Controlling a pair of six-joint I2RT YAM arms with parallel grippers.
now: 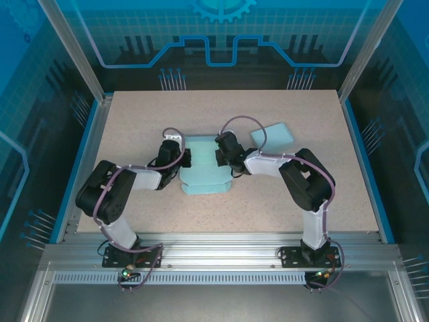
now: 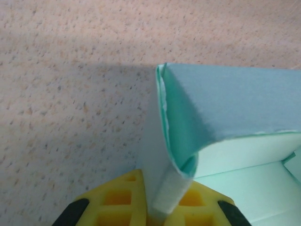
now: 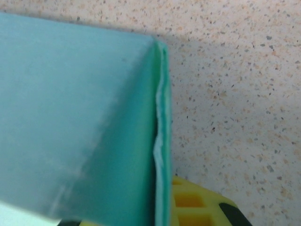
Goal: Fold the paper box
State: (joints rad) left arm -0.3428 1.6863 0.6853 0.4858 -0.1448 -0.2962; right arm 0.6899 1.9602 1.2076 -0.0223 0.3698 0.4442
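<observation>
A mint-green paper box lies partly folded mid-table between both arms. My left gripper is shut on the box's left wall; in the left wrist view that folded wall stands pinched between the yellow fingers. On the opposite side, my right gripper is shut on the right wall, which rises upright beside its yellow finger. The box's far wall stands up between the two held sides.
A second mint-green paper box, folded shut, lies at the back right of the speckled table. Metal frame rails run along the near edge, and blue enclosure panels surround the table.
</observation>
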